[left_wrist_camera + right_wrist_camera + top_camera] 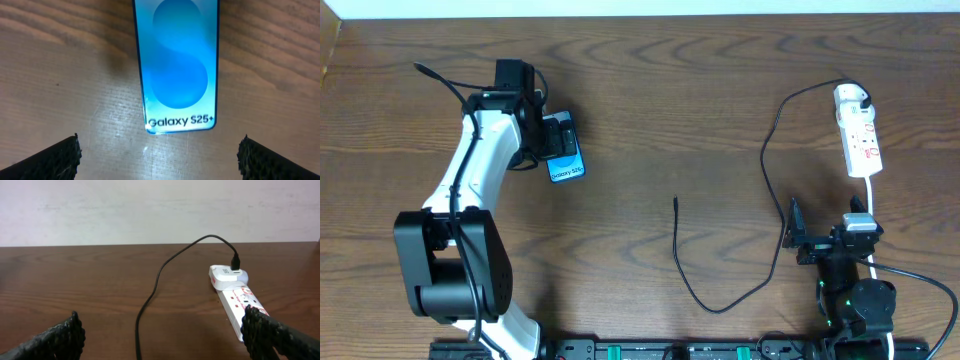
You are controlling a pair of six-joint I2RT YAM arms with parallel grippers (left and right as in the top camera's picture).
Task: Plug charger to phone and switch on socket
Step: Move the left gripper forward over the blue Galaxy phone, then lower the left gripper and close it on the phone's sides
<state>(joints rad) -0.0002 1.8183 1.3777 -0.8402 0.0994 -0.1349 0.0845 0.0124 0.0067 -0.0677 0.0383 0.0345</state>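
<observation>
— Black, thin and limp: that is the long charger cable you have to handle. It lies in a loose curve on the dark brown wooden surface. Its small plug tip is free near the middle, well apart from the small smartphone with the blue-teal screen and dark frame. The other end runs to the white adapter, seated in the elongated white power strip with red switch marks on the right.

— Where do I take hold?

— Judged light and floppy, it will sag and swing if you grip it far back. Take it just behind the plug tip, so the tip points where you aim. Both pairs are free for it. Your left fingers stand wide with nothing between them, just short of the smartphone's lettered end. Your right fingers stand equally wide and empty, facing the power strip.

— And the phone itself?

— It lies flat, screen up, on the left of the surface, partly under your left wrist. Expect a rigid, smooth slab that may skid on the wood when the plug is pushed home. Brace it by the long edges, not the glass. Its port cannot be made out. Whether the strip's switches are on cannot be told.
</observation>
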